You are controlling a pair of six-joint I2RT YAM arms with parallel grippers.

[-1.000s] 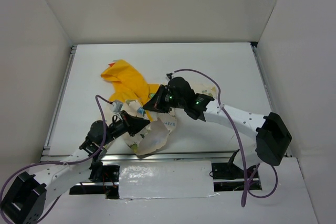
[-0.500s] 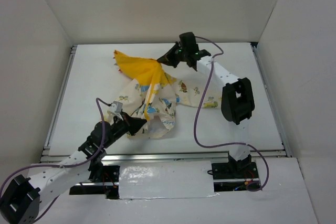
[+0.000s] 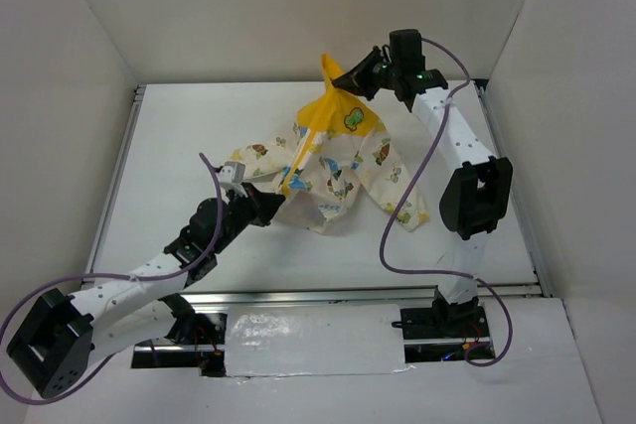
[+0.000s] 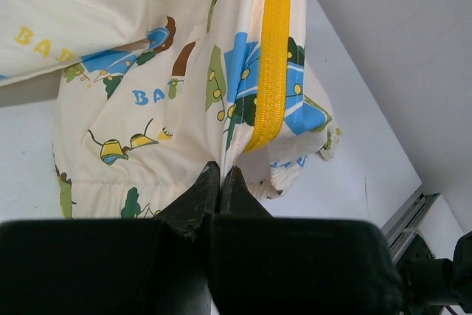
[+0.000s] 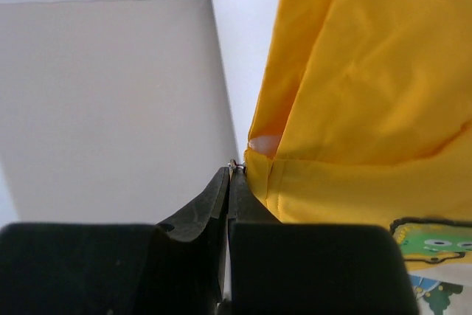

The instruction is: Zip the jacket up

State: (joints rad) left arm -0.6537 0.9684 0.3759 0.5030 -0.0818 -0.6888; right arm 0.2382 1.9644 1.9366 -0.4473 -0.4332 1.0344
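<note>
I am judging the zip nearly finished: the yellow zipper (image 4: 274, 57) is showing closed along the stretch above my left hand (image 3: 268, 206), and the slider pull (image 5: 234, 165) is sitting at the yellow yoke. Left to do: seating the top and letting go.

My right hand (image 3: 366, 71), fingers together, is pinching that pull, with the arm reaching high over the far edge of the tabletop (image 3: 199, 126). My left hand is clamping the hem beside the zipper's foot, toward the near edge. The jacket (image 3: 338, 151) is hanging stretched between them.
</note>
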